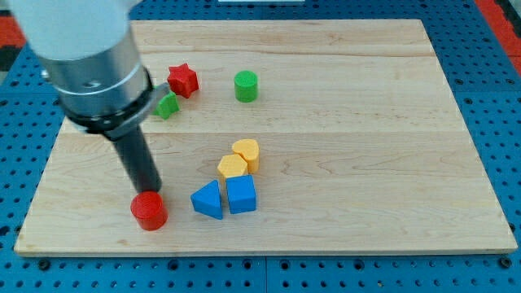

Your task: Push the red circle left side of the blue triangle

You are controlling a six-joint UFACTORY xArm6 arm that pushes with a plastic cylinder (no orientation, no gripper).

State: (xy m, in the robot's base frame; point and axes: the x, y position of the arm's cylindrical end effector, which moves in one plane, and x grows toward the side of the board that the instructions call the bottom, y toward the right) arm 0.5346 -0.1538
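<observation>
The red circle (150,211) lies near the view's bottom left of the wooden board (342,98). The blue triangle (207,200) sits a short way to its right, with a gap between them. My tip (149,192) stands at the red circle's top edge, touching or nearly touching it. The rod rises up and to the left into the large grey arm body.
A blue cube (242,194) touches the blue triangle's right side. Two yellow blocks (238,159) lie side by side just above them. A red star (183,80) and a green star (167,105) sit near the arm at the top left. A green cylinder (246,85) stands to their right.
</observation>
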